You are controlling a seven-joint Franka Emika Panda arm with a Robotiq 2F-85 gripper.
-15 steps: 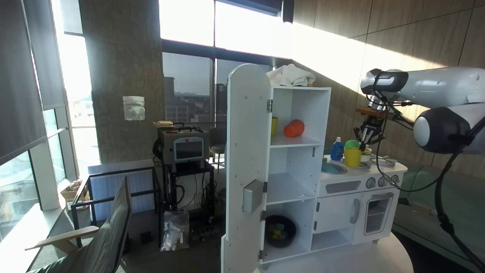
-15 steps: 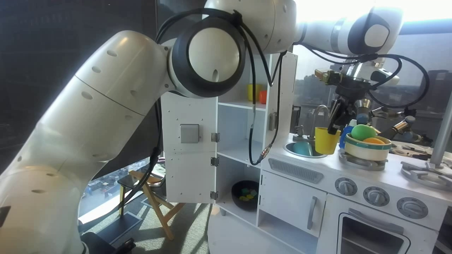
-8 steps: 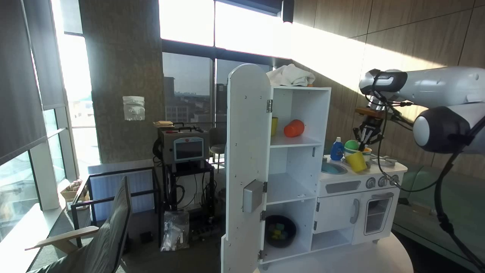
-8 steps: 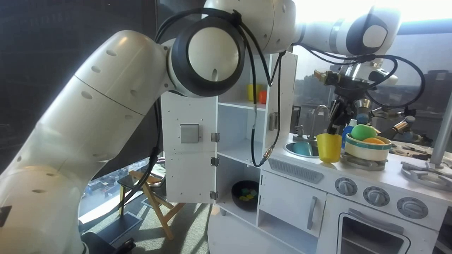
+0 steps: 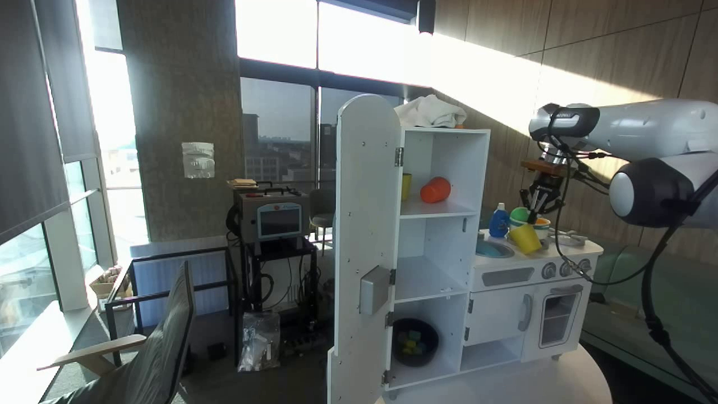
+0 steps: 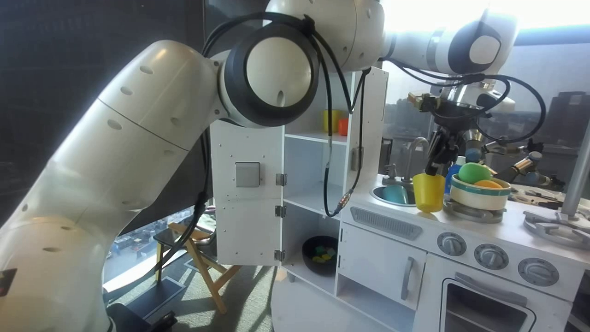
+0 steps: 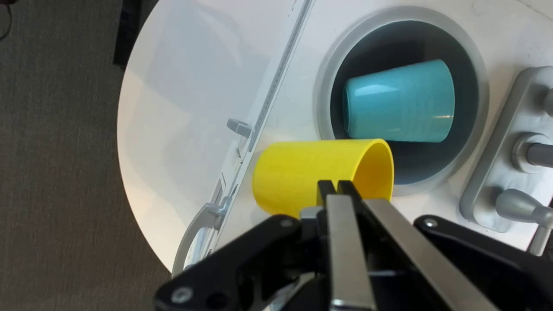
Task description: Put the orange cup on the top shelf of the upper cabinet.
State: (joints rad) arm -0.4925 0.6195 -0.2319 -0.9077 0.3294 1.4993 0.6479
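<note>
The orange cup (image 5: 436,190) lies on its side on the top shelf (image 5: 440,210) of the white upper cabinet (image 5: 461,160). A sliver of the orange cup (image 6: 343,127) also shows in an exterior view. The tall cabinet door (image 5: 367,224) stands open. My gripper (image 7: 336,186) is over the toy kitchen counter, away from the cabinet, with its fingers shut. Its tips are at the outer wall of a yellow cup (image 7: 298,170) near the rim. The yellow cup hangs tilted at my fingertips by the sink. The orange cup is out of the wrist view.
A second yellow cup (image 5: 405,187) stands beside the orange cup. A teal cup (image 7: 402,101) lies in the sink (image 7: 479,86). A pot with a green ball (image 6: 474,173), a blue bottle (image 5: 498,220) and a tap (image 7: 542,155) stand around the gripper. A black bowl (image 5: 414,342) sits low in the cabinet.
A second ago the yellow cup hung upright at my fingertips; since then it has tilted. My gripper has shifted slightly toward the cabinet. The orange cup has not moved.
</note>
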